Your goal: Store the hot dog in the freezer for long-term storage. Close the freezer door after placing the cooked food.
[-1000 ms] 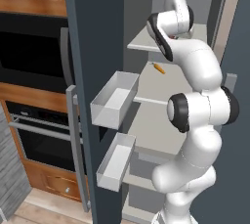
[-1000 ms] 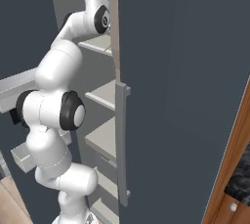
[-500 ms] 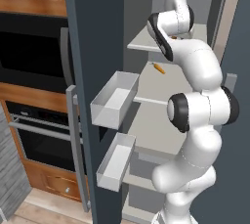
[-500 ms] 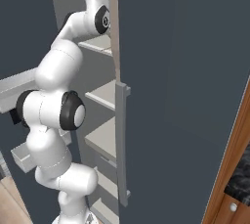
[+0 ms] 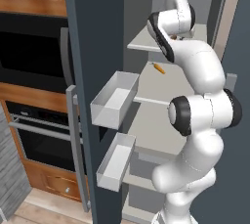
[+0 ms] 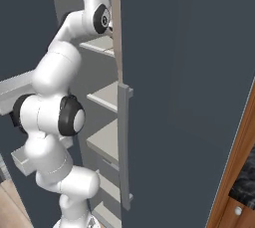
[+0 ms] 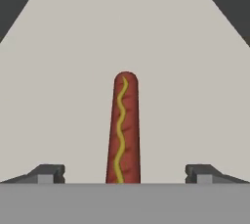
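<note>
- Freezer [image 5: 161, 96], the narrow slate blue-grey compartment with pale grey shelves, is seen at the centre of the left base view, standing open.
- Its tall slate blue-grey freezer door [image 5: 90, 71] is swung wide at the left of that view, and two pale grey open-topped bins [image 5: 114, 100] are fixed on its inner face, one above the other; nothing can be made out in either.
- A dark reddish-brown hot dog [image 7: 125, 127] with a wavy yellow mustard line is laid lengthwise on a pale shelf [image 7: 58, 71] at the centre of the hand view.
- The two-finger gripper [image 7: 125, 173] is spread wide at the bottom of the hand view, one dark fingertip [image 7: 49, 173] at the lower left and the other at the lower right; the hot dog lies between them with clear gaps on both sides, so nothing is gripped.
- A small bright orange bit [image 5: 158, 68] is seen on a middle shelf at the upper centre of the left base view.
- The white arm [image 5: 195, 120] is reached into the upper shelf level.
- A black built-in oven [image 5: 34, 120] is set in wood cabinetry at the left edge.
</note>
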